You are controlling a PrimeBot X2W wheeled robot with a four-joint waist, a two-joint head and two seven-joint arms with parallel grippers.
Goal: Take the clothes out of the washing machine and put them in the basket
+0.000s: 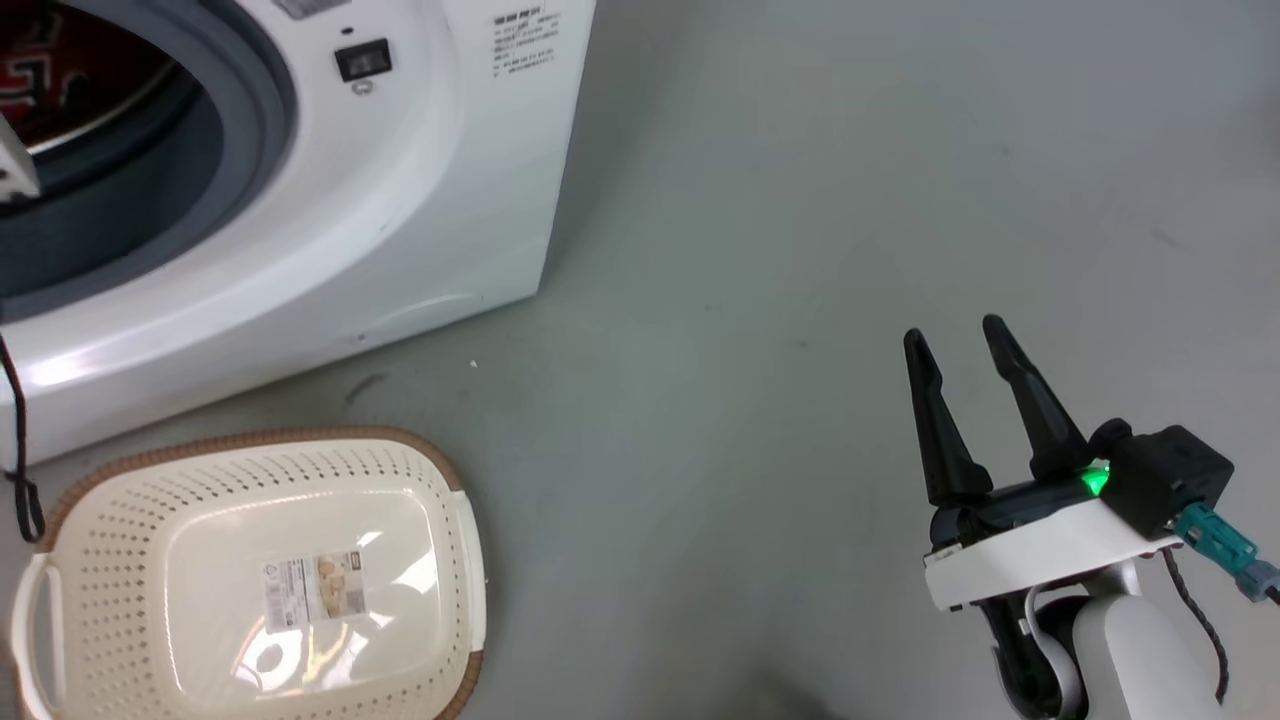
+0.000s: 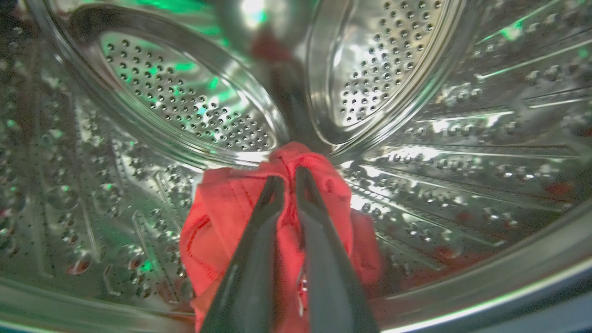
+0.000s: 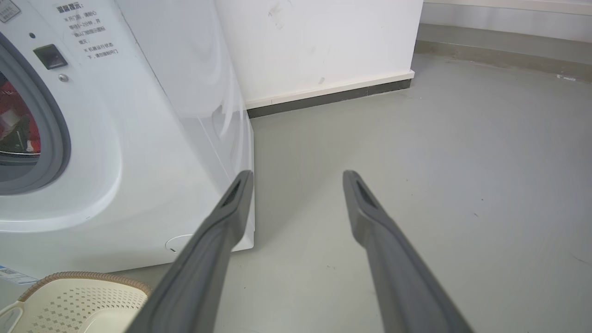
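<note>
Two fingers (image 2: 249,259) of the left gripper (image 2: 289,175) squeeze the red clothes (image 2: 217,222), probably tight, at bottom middle inside the washing machine (image 2: 462,138). The right gripper (image 1: 952,328) is spread wide, lower right; the basket (image 1: 120,540) sits lower left.

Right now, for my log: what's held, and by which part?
Left gripper pinches the soft red fabric garment at a bunched fold; right gripper holds nothing.

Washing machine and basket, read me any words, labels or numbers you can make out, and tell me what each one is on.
No text can be quoted.
Washing machine front: a printed notice in Chinese characters, too small to read.
Basket bottom: a paper label, print too small to read.
Clothes in the drum: black-and-white lettering, cut off and unreadable.
</note>
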